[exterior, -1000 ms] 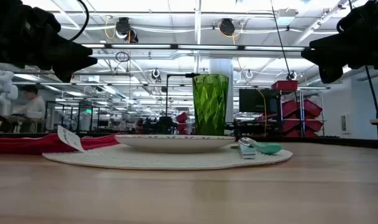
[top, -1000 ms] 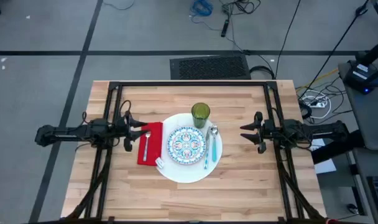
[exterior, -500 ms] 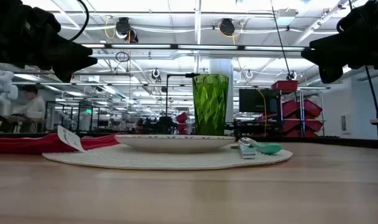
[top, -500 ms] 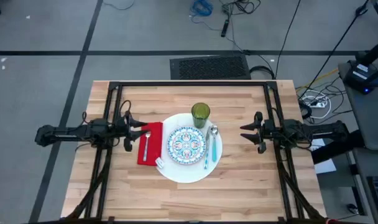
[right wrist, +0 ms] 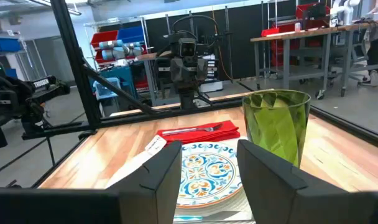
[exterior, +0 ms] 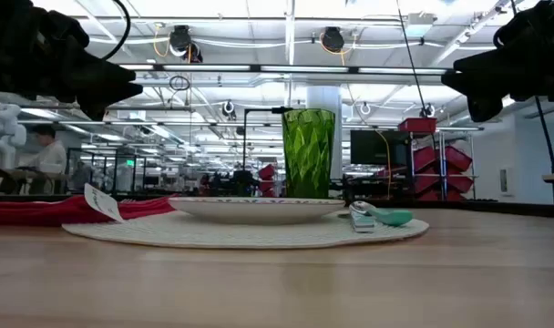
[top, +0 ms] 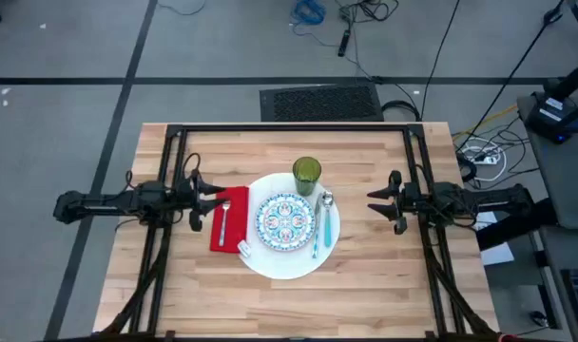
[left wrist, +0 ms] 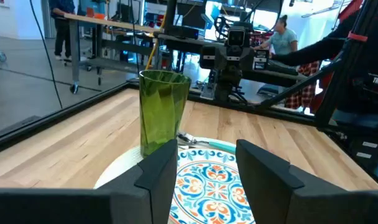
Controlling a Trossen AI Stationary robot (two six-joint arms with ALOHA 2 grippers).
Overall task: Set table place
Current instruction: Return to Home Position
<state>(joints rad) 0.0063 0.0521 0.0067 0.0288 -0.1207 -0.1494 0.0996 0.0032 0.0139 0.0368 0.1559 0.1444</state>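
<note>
A large white round placemat [top: 303, 256] lies mid-table with a blue-and-red patterned plate [top: 285, 221] on it. The green tumbler [top: 306, 175] stands upright at the placemat's far edge. A teal-handled spoon [top: 320, 223] lies on the white placemat, right of the patterned plate. The red napkin [top: 234, 214] lies left of the plate with silver cutlery [top: 223, 223] on it. My left gripper [top: 216, 197] hangs open above the table, left of the napkin. My right gripper [top: 373, 201] hangs open to the right of the plate.
A black frame rail [top: 289, 127] crosses the table's far side and runs down both sides. Bare wood [top: 298, 304] lies near the front edge. Workbenches and people show in the room beyond.
</note>
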